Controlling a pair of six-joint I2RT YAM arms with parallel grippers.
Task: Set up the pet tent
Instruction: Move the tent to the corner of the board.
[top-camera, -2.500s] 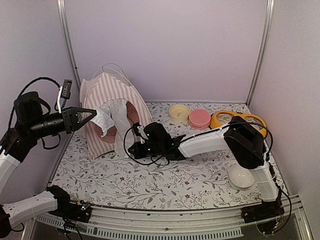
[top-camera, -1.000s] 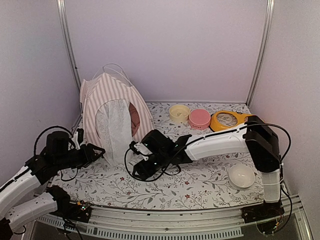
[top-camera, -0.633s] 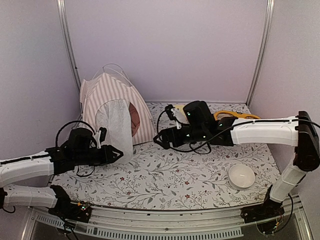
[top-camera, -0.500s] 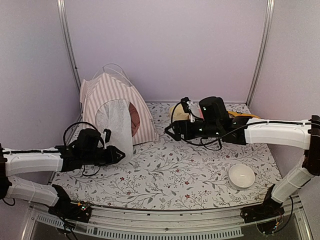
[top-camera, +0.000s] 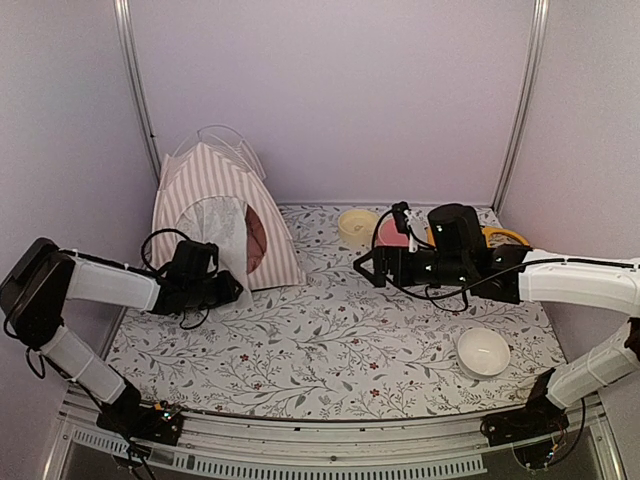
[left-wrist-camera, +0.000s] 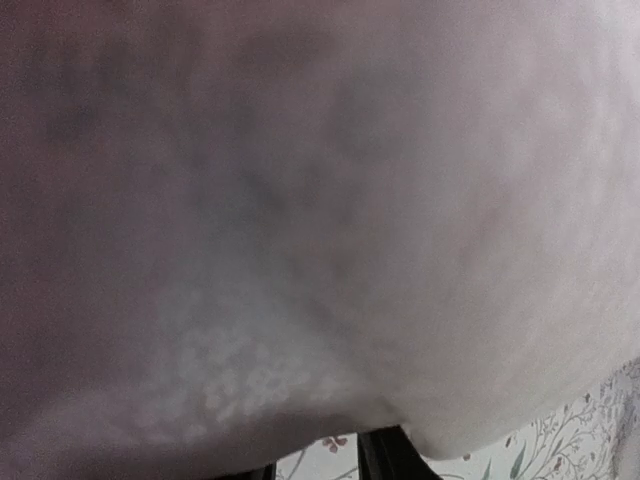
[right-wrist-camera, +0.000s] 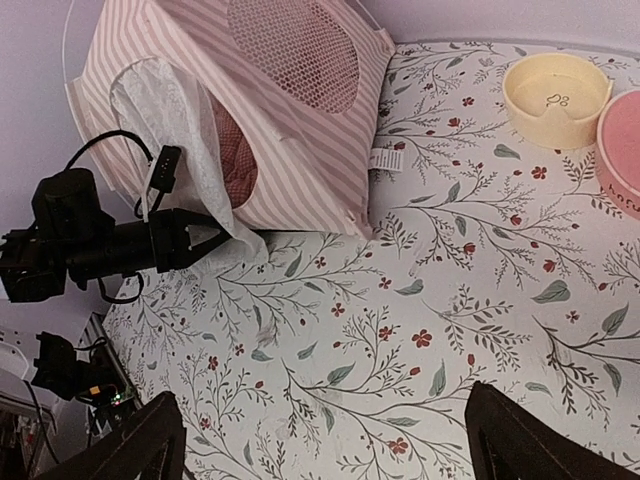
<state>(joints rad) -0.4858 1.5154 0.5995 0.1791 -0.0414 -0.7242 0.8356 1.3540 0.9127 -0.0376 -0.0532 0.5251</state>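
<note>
Right wrist alone shows left fingers (right-wrist-camera: 195, 228) letting go of the pet tent (right-wrist-camera: 330, 170) curtain (right-wrist-camera: 165, 110); right fingers (right-wrist-camera: 520, 440) gape empty.

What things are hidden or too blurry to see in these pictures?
- Left wrist view: the curtain of the pet tent fills the picture as a blur, hiding whether the left tool pinches it.
- Right wrist view: that curtain covers most of the tent's inside; the right edge cuts off the pink bowl.
- Top view: the right arm hides part of the orange dish.

No fully legible text or number anywhere.
</note>
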